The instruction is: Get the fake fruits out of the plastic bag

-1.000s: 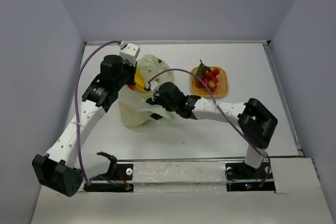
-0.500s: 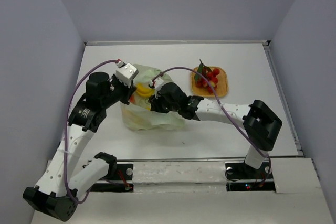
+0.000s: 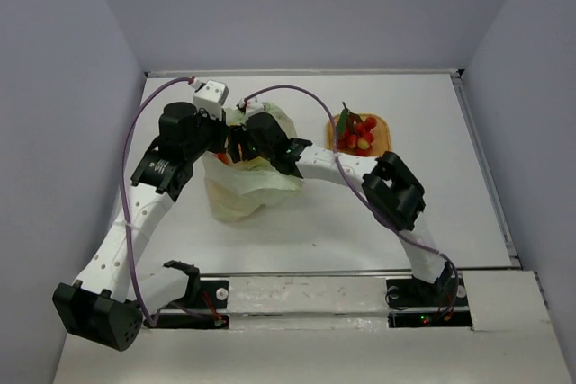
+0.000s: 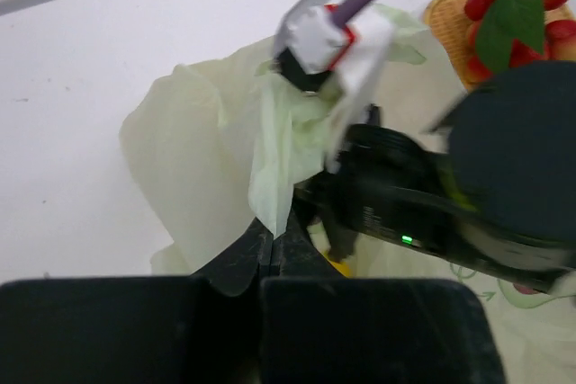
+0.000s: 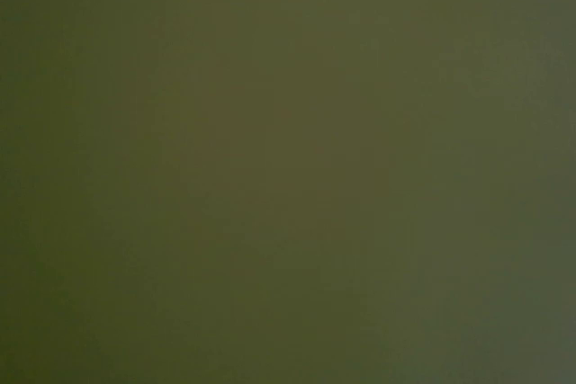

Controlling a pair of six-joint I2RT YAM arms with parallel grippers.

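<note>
Left gripper (image 4: 273, 238) pinches the bag (image 4: 189, 159) by its rim, holding the mouth open for the right gripper (image 3: 241, 144) right at it; whether that one grips anything cannot be told.

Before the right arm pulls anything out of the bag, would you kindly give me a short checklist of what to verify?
1. Left tool gripping the plastic bag: ok, it is shut on a fold of the film.
2. Bag mouth open enough for access: ok, the right arm reaches into it.
3. Right tool's hold on a fruit: cannot tell. What is between its fingers at the bag's mouth does not show and its wrist view is uniformly dark.
4. Red berries out of the bag: ok, they lie on the orange mat.
5. Room left on the mat: ok, its near right part is bare.
</note>
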